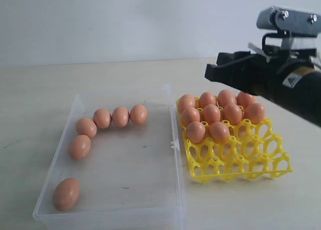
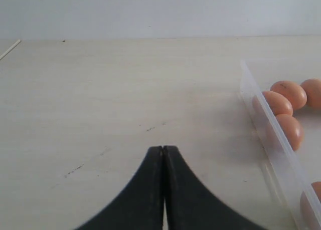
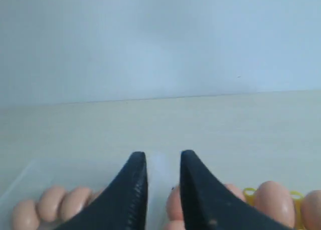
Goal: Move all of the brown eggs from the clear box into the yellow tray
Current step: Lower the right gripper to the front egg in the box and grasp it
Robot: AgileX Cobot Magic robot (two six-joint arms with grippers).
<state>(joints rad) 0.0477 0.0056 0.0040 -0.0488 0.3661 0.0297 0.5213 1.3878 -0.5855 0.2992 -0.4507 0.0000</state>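
Several brown eggs (image 1: 120, 117) lie along the far and left sides of the clear box (image 1: 176, 162), with one egg (image 1: 66, 194) alone near its front left corner. The yellow tray (image 1: 251, 150) stands right of the box, and several eggs (image 1: 211, 113) fill its far rows. My right gripper (image 1: 209, 72) hangs above the tray's far side. In the right wrist view this gripper (image 3: 163, 157) is open, with nothing between its fingers. My left gripper (image 2: 163, 149) is shut and empty over bare table beside the box wall (image 2: 273, 135). It is out of the exterior view.
The pale table (image 1: 125, 74) runs back to a white wall. The near rows of the tray's cells (image 1: 235, 162) hold nothing. A small latch tab (image 1: 174, 145) sticks out of the box wall facing the tray.
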